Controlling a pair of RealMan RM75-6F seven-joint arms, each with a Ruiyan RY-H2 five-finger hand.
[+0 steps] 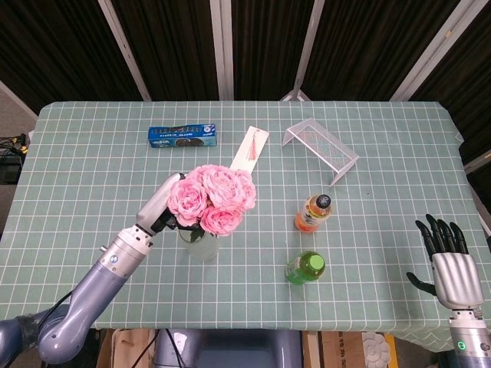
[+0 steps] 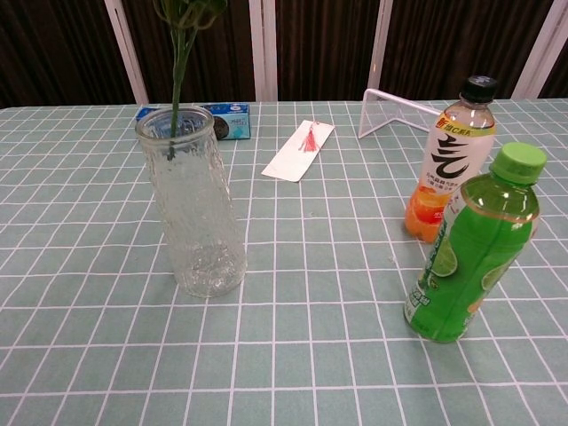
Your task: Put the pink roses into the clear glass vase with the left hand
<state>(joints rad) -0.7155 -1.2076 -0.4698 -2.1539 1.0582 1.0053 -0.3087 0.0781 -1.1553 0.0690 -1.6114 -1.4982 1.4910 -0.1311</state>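
Toward the worktop's (image 1: 92,146) front-left: clear glass vase (image 2: 193,206), upright; pink roses (image 1: 213,197) directly above, green stem (image 2: 176,98) entering its mouth, gripped by left robot hand (image 1: 163,205). Right robot hand (image 1: 446,257) open, fingers spread, front-right edge
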